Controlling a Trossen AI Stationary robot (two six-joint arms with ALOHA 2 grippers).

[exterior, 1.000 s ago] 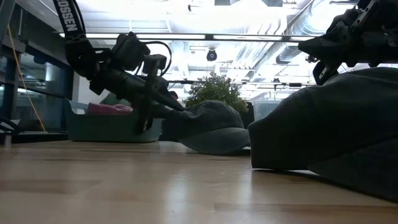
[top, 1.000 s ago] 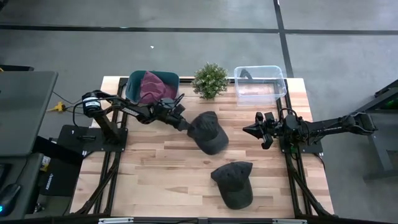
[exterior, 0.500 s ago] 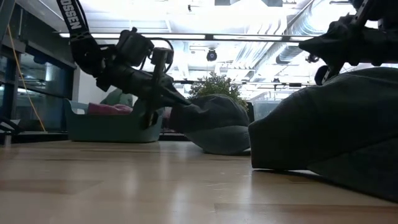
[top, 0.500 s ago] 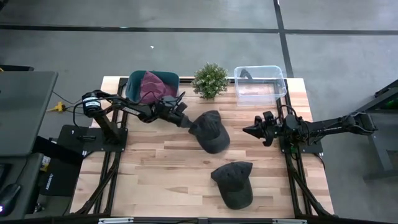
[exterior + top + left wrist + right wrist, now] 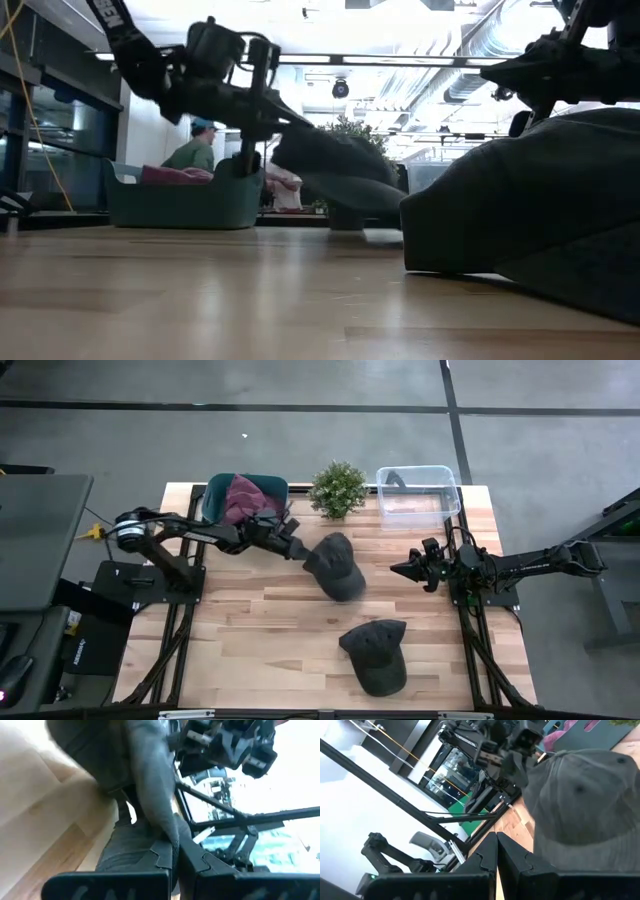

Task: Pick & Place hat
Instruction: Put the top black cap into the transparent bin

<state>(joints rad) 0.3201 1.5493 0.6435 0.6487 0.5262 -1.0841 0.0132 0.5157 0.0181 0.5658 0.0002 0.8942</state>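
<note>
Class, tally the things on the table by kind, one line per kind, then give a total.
Dark caps: 2 – one lifted by the left claw, one lying near the front edge
Bins: 2 – teal, clear
Potted plants: 1
Total: 5

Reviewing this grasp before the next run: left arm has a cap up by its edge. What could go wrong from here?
1. The left gripper pinches only the lifted cap edge; it could slip out.
2. The teal bin already holds maroon cloth; the cap may catch the rim.
3. The hanging cap could brush the plant.
</note>
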